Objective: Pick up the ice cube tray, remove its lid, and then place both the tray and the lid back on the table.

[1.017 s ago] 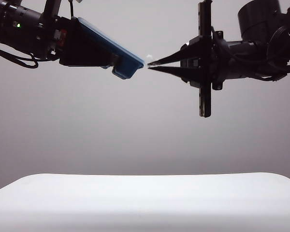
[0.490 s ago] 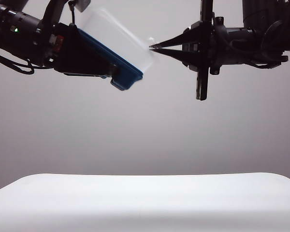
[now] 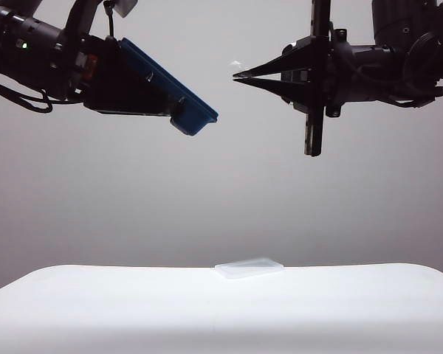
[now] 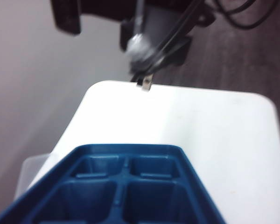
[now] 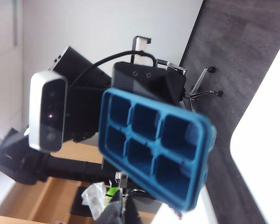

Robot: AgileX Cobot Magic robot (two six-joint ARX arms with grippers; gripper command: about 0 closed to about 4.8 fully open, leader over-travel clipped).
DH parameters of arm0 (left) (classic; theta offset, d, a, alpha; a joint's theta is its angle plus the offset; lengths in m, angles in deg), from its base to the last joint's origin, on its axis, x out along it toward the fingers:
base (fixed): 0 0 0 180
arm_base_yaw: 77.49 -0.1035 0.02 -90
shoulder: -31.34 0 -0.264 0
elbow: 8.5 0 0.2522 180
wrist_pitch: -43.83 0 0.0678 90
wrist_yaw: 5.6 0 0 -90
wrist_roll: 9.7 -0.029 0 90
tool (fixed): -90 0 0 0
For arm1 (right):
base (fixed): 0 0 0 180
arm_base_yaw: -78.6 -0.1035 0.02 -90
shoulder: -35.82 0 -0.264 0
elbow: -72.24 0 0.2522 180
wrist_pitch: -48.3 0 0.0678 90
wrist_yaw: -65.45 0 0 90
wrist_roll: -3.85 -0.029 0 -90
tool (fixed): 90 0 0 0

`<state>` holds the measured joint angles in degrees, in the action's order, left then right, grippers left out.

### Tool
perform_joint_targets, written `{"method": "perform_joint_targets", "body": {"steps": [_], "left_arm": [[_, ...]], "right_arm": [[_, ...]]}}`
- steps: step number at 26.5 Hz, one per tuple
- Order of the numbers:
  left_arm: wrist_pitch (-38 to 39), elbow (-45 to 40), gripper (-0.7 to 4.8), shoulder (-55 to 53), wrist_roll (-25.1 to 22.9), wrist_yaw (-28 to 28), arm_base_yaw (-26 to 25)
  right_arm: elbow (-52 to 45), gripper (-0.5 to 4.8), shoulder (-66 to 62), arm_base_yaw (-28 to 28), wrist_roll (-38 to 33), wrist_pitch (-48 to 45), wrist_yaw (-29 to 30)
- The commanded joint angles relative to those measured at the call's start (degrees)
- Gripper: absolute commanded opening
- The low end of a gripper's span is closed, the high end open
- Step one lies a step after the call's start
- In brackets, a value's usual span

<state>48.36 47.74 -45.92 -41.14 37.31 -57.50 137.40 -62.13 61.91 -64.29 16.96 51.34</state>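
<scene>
Item 1: ice cube tray [image 3: 162, 85]. Dark blue, six compartments, uncovered. Held high above the bench [image 3: 221, 310] at the left, tilted with its free end dipping toward the middle. The left claw [image 3: 107, 81] grips its near end; how wide the jaws stand is hidden behind the tray body.

Item 2: lid [image 3: 249, 268]. Translucent, flat. Lies alone on the bench near its far edge, about mid-width, well apart from both arms. In the left wrist view a pale corner of it [image 4: 30, 170] shows beyond the tray rim [image 4: 130, 149].

Item 3: right claw [image 3: 236, 74]. High at the right, level, tips pointed toward the tray but apart from it. Fingers pinched together; nothing of the lid is between them, only a small pale fleck near the tips, too small to identify.

Step in hand, by judgement: lid is off and already down; tray placement remains.

Next move, by judgement: left arm lowers the tray, levels it, sets it beside the lid and not on it, then lets go.
</scene>
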Motion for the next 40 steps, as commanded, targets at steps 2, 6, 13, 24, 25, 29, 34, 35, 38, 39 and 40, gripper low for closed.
{"method": "perform_joint_targets", "body": {"steps": [2, 6, 13, 24, 25, 29, 34, 35, 38, 39, 40], "left_arm": [[-1.6, 0.2, 1.52, 0.3, 0.2, 11.0, 0.0], [-0.2, 0.2, 1.66, 0.2, 0.1, 12.4, 0.0], [0.4, 0.2, 1.88, 0.2, -0.1, 23.4, 0.0], [1.2, 0.1, 1.88, -10.8, -2.3, 22.2, 0.0], [0.6, 0.1, 1.87, -12.5, -3.8, 20.6, 0.0], [-6.1, 0.1, 1.83, -20.3, -6.0, 15.1, 0.0], [-17.0, 0.1, 1.83, -30.0, -5.0, 8.8, -0.1], [-17.2, 0.1, 1.84, -30.6, -4.9, 7.6, -0.1], [-17.2, 0.1, 2.52, -31.7, -3.6, 3.2, -0.5], [-17.2, 0.1, 3.12, -31.6, -3.0, 2.5, -0.5], [-17.4, 0.1, 3.77, -31.6, -2.6, 1.8, -0.5]], "right_arm": [[0.2, -0.06, 0.3, 4.2, 5.6, -0.5, -2.8], [0.2, -0.06, 0.3, 7.8, 10.7, 0.8, -10.0], [0.2, -0.06, 2.5, 6.0, 40.3, 26.9, -35.1], [0.3, -0.06, 6.2, -1.7, 57.8, 43.0, -56.0], [0.3, -0.06, 6.2, -1.7, 57.8, 43.2, -56.0], [0.2, -0.06, 6.2, -1.4, 57.9, 43.6, -55.1], [0.2, -0.06, 6.2, -1.5, 58.2, 43.8, -53.7], [0.2, -0.06, 6.2, -1.4, 58.6, 44.1, -53.8], [0.2, -0.06, 6.2, -1.3, 59.6, 44.9, -53.7], [0.2, -0.06, 6.2, -1.3, 59.9, 45.2, -53.7], [0.2, -0.06, 6.2, -1.3, 60.0, 45.4, -53.7]]}}
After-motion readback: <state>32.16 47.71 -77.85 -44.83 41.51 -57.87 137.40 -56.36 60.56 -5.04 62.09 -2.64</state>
